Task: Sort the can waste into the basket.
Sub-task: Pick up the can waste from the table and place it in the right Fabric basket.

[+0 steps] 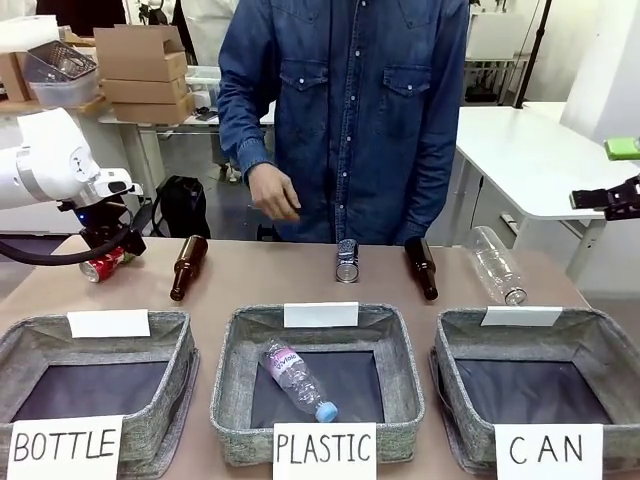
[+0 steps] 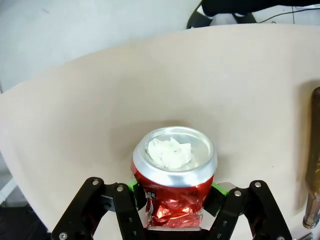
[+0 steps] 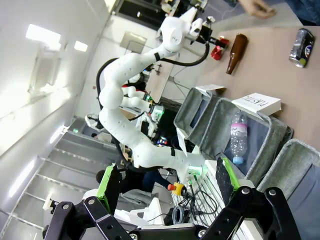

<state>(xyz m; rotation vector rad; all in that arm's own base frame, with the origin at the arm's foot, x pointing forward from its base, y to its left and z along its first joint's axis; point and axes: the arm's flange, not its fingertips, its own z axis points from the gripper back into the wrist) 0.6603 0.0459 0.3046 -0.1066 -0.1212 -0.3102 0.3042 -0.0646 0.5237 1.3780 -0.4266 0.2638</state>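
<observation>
With left pincer (image 2: 176, 194) pinching crumpled red can (image 2: 172, 207), pads against both sides, at far left of beige surface (image 1: 280, 275); right pincer (image 3: 165, 175) spread, empty, raised at right; dark can (image 1: 347, 262) at far middle; CAN basket (image 1: 600, 340) near right, apart from both cans; beyond, cardboard boxes (image 1: 145, 70) stacked left, white table (image 1: 530, 150) right.

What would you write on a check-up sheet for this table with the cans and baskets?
Surface: tan table, no spills seen.
Job's things: red can at the left end; dark can mid-table; CAN basket has no can in it.
Clutter: brown bottle left of the dark can, second brown bottle right of it; clear bottle lying farther right; small plastic bottle in the PLASTIC basket.
Grippers: left gripper fingers closed on the red can; right gripper open, raised at the right.
Cables: black cable loops from the left wrist.
Surroundings: person's hand above the far edge; cardboard boxes behind.
</observation>
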